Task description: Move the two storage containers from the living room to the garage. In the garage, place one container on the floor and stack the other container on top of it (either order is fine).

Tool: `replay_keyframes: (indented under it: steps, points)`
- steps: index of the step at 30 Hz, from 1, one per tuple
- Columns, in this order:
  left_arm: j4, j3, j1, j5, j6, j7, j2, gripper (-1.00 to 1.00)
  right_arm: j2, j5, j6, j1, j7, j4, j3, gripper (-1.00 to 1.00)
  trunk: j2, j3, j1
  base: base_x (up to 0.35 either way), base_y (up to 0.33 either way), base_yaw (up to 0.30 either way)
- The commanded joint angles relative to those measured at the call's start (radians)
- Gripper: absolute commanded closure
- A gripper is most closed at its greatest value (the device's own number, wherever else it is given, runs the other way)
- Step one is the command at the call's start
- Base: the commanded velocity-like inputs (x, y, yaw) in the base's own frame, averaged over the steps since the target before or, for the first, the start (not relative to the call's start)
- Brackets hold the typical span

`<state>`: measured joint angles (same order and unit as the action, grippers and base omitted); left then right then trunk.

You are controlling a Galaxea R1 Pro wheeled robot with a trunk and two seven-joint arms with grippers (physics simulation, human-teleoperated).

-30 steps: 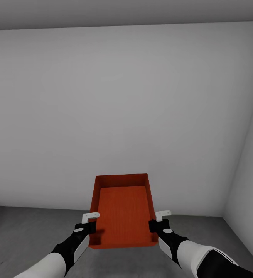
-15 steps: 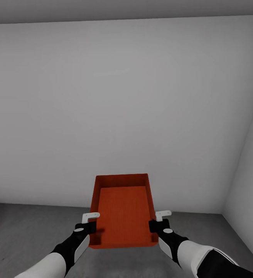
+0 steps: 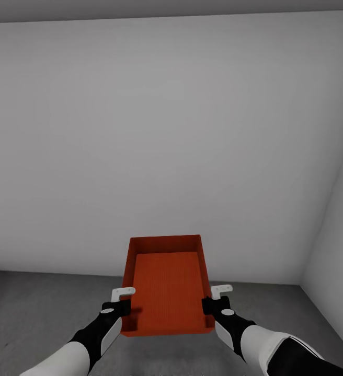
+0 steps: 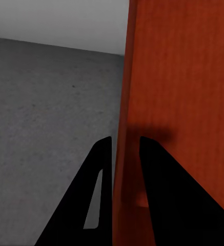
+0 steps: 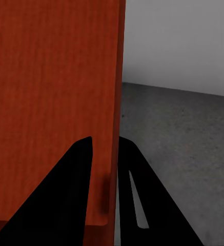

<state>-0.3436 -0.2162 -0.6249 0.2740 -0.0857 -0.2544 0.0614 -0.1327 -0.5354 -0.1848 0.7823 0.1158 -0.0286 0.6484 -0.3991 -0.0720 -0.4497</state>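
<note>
Storage container (image 3: pixel 166 284) — one orange-red bin, empty, its open top facing up — hangs level at 6 o'clock in the head view, carried above the dark grey concrete floor (image 3: pixel 30 308) and near the white wall (image 3: pixel 166 130) that meets a side wall at 3 o'clock. It rides between the two arms, one pinch on each long side wall, probably so the thin-walled box stays flat and cannot swing while the robot rolls through the garage. The left gripper (image 4: pixel 123 154) straddles the left wall, one finger inside and one outside, clamped on the container; the right gripper (image 5: pixel 105 151) does likewise on the right wall. Count: one container in sight, two grippers, both occupied. I judge this to be the carry just ahead of setting it down — the second container does not appear here.
</note>
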Motion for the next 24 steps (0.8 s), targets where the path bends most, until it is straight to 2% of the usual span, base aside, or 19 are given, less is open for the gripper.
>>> replay_keyframes:
  steps: [1,24]
  points:
    - [-0.005,0.023,-0.001,-0.002,0.024,-0.052,0.000,1.00,-0.002,0.002,-0.002,0.000,-0.051,-0.002,-0.042,1.00,-0.001,0.002,0.000,0.000,0.000,0.000]
    - [-0.005,0.023,-0.001,-0.001,0.024,-0.051,-0.004,1.00,-0.001,0.002,-0.002,0.000,-0.051,-0.002,-0.042,1.00,-0.001,0.039,0.000,0.000,0.000,0.000]
